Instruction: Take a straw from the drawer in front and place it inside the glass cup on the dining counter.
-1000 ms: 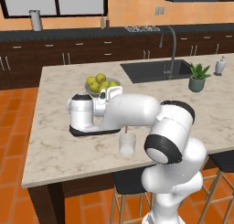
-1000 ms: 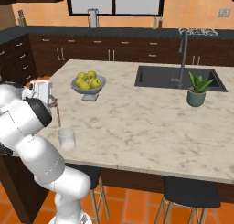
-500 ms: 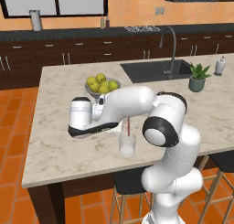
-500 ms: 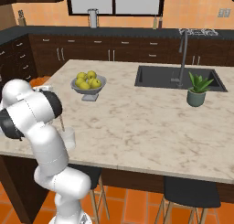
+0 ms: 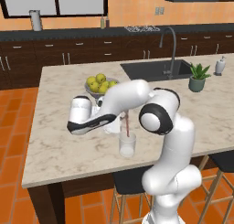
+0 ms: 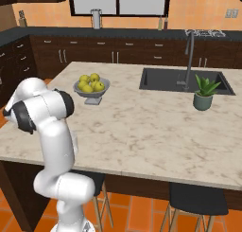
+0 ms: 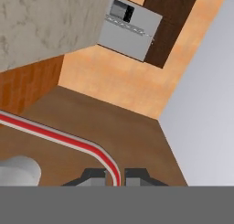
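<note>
Just below the middle of the left base view, the thin red straw [image 5: 127, 127] hangs over the small clear glass cup [image 5: 127, 146] on the beige marble bench [image 5: 64, 145], the pincer [image 7: 115, 176] clamping its top end.

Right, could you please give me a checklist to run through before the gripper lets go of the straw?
1. Gripper shut on the straw: ok.
2. Glass cup upright on the dining counter: ok.
3. Straw hanging over the cup's mouth: ok.
4. Straw tip inside the cup: cannot tell.
5. Fruit bowl apart from the cup: ok.
</note>
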Available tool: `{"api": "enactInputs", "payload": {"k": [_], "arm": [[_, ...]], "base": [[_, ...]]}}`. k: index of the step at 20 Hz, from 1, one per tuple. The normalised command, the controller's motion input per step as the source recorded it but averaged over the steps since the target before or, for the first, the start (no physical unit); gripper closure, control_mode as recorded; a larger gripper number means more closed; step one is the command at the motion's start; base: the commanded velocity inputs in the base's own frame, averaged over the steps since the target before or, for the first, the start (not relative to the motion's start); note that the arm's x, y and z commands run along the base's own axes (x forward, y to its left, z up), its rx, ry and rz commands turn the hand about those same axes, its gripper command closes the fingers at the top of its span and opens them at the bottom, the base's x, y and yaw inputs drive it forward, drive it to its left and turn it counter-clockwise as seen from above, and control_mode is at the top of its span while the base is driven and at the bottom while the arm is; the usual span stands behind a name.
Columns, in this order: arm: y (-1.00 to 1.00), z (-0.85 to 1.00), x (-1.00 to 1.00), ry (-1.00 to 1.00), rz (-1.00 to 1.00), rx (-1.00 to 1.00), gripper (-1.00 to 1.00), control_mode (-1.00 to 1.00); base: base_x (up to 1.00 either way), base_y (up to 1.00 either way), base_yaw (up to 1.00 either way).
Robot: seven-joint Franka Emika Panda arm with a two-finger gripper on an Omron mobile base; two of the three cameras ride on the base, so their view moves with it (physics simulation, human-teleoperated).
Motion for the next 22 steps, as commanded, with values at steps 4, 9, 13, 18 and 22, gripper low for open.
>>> {"api": "enactInputs", "payload": {"k": [4,9,13,18,22], "arm": [[0.07,-0.2,0.26,0.0,-0.03,0.0,1.0,-1.0],[0.12,-0.17,0.22,0.0,-0.02,0.0,1.0,-1.0],[0.09,-0.12,0.31,0.0,-0.01,0.0,1.0,-1.0],[0.0,-0.26,-0.37,0.0,-0.04,0.0,1.0,-1.0],[0.0,-0.21,-0.6,0.0,-0.05,0.0,1.0,-1.0]], "base": [[0.0,0.0,0.0],[0.0,0.0,0.0],[0.0,0.0,0.0],[0.0,0.0,0.0],[0.0,0.0,0.0]]}}
